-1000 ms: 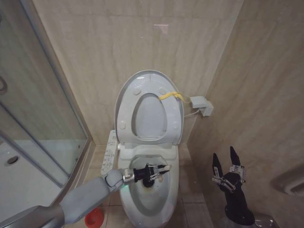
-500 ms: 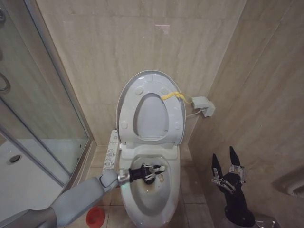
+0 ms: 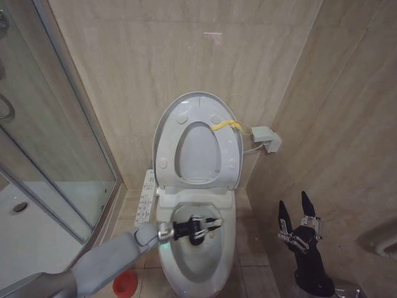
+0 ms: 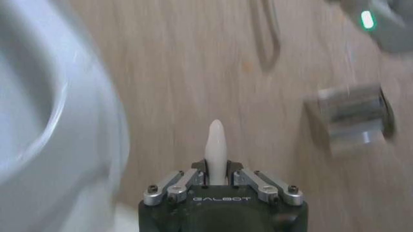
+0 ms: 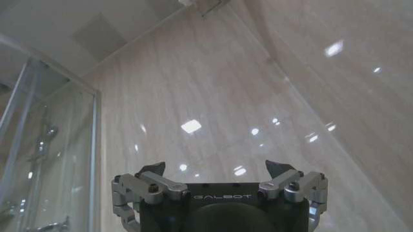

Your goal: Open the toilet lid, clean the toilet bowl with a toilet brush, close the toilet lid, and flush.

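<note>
Reaching across the toilet bowl, the left gripper hangs over the rear half of the basin, fingers clamped on the white handle of the toilet brush. On the left wrist view the handle's tapered white tip pokes out between the closed fingers, with the bowl's white curve sweeping past on one side. The brush's bristle end cannot be made out. Toilet lid is up, leaning back against the beige wall, the seat ring raised against it, and a yellow strap sits at the lid's edge. Down on the right, the right gripper is parked upright beside the toilet, fingers spread apart. A red cup-shaped holder sits on the floor left of the bowl
</note>
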`<state>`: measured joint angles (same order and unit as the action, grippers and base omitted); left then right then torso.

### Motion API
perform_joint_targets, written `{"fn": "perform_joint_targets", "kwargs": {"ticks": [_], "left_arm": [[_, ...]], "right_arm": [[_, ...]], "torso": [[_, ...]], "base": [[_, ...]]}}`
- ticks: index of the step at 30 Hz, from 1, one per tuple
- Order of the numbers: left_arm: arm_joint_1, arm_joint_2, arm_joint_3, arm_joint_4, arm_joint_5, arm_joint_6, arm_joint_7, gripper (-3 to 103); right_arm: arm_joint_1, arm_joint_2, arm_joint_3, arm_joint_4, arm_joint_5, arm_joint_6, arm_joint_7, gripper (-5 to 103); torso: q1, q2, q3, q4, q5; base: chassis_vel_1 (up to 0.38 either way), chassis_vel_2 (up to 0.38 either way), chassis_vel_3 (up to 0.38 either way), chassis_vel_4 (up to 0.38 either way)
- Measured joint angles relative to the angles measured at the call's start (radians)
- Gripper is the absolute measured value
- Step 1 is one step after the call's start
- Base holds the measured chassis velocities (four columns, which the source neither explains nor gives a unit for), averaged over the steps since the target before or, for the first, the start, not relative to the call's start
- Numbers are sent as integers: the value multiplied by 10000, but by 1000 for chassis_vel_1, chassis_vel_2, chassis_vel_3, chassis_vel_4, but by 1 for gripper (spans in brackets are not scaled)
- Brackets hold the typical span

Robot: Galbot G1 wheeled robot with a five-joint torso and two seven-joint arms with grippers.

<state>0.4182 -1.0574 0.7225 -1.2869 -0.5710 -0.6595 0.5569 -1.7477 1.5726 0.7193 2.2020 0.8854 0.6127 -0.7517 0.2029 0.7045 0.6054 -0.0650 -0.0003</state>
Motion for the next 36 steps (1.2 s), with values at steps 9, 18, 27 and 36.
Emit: {"fn": "perform_joint_targets", "kwargs": {"ticks": [9, 18, 27, 36], "left_arm": [[328, 421, 23, 718, 235, -158, 186, 20], [-221, -44, -57, -162, -238, 40, 41, 20], [-489, -28, 385, -337, -565, 200, -129, 20], [-182, -9, 998, 463, -255, 67, 7, 20]], "right_arm": [[6, 28, -110, -58, -29, 9, -49, 100], [33, 191, -95, -97, -108, 2, -49, 100], [-8, 306, -166, 36, -191, -14, -64, 100], [-51, 349, -168, 131, -203, -41, -59, 100]], "torso": [[1, -1, 2, 32, 4], [1, 0, 0, -8, 5], [0, 0, -1, -4, 1], [0, 0, 1, 21, 4]], "base": [[0, 0, 0, 0], [-12, -9, -3, -2], [17, 24, 2, 7], [-11, -19, -4, -8]]}}
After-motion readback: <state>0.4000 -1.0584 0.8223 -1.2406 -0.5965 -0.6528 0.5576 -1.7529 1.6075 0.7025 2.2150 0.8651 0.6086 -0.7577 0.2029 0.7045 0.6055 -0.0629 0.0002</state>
